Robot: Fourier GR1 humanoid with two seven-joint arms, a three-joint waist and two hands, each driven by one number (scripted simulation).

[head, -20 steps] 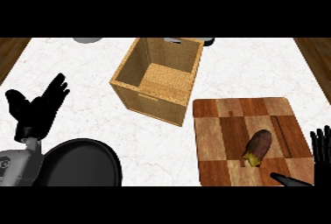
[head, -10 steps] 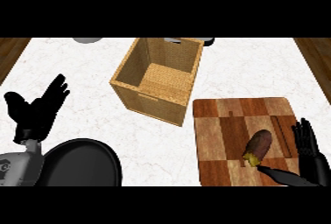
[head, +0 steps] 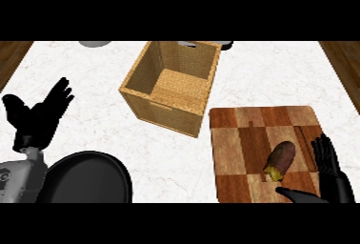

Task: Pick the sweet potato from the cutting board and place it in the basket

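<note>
Head view: we see sweet potato [head: 280,160] lying on cutting board [head: 246,152], toward board's right side. Right robot hand [head: 330,174] just beside potato, fingers straight and apart, thumb below potato's near end; not clamped on anything. Basket [head: 172,90] stands on white worktop [head: 84,114], up-left of board, apart from it. Left robot hand [head: 38,116] at left edge, fingers up and spread, holding nothing. Black pan [head: 88,177] sits below it.

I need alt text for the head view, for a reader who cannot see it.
The robot's right hand, fingers open, is beside a sweet potato lying on a wooden cutting board at the lower right of a white counter. An open wicker basket stands up and to the left of the board. The left hand rests open at the left edge.
</note>
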